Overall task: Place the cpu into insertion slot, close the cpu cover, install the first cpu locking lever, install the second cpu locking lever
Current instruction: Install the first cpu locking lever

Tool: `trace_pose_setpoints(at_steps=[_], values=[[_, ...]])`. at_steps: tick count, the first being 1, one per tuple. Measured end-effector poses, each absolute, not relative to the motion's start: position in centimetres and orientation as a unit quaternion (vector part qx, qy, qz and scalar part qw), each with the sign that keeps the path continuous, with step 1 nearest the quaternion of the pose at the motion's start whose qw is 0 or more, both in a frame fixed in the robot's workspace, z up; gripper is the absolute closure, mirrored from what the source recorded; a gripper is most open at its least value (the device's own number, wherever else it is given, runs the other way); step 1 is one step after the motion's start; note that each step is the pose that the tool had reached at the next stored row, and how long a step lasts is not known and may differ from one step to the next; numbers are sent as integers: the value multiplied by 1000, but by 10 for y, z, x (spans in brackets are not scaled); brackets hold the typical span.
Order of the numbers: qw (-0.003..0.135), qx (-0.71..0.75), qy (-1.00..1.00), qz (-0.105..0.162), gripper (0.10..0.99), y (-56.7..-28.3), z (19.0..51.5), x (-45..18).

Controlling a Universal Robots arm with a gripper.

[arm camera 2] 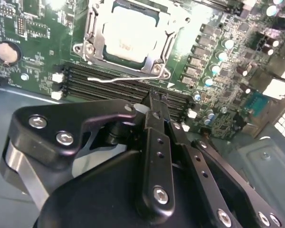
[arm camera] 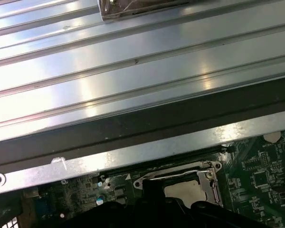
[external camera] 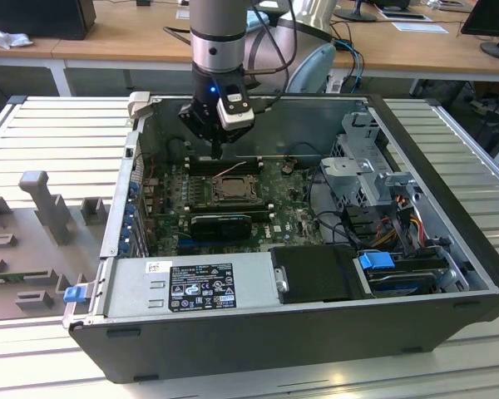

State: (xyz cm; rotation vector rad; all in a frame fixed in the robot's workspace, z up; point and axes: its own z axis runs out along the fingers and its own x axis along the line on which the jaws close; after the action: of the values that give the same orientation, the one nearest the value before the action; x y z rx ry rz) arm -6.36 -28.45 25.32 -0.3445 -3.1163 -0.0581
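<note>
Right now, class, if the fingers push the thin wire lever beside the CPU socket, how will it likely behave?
The locking lever is thin bent wire, so it will probably flex and spring back. Its bare metal looks smooth; the fingers may slip off. One end seems held at the insertion slot, so it should pivot rather than slide.

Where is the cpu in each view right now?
Exterior view: the cpu sits in the middle of the green motherboard.
Second wrist view: pale square beyond the black memory slots.
First wrist view: pale patch near the case rim.
Shared landmark: the silvery cpu cover framing it.
</note>
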Motion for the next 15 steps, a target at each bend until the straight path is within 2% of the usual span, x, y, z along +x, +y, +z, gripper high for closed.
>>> trace_pose_setpoints(at_steps=[6,9,15], values=[[4,-60,-998,-18,980,-284,251,-62],[5,-55,-998,-31,980,-285,251,-59],[2,-54,-998,-33,980,-285,246,-57]])
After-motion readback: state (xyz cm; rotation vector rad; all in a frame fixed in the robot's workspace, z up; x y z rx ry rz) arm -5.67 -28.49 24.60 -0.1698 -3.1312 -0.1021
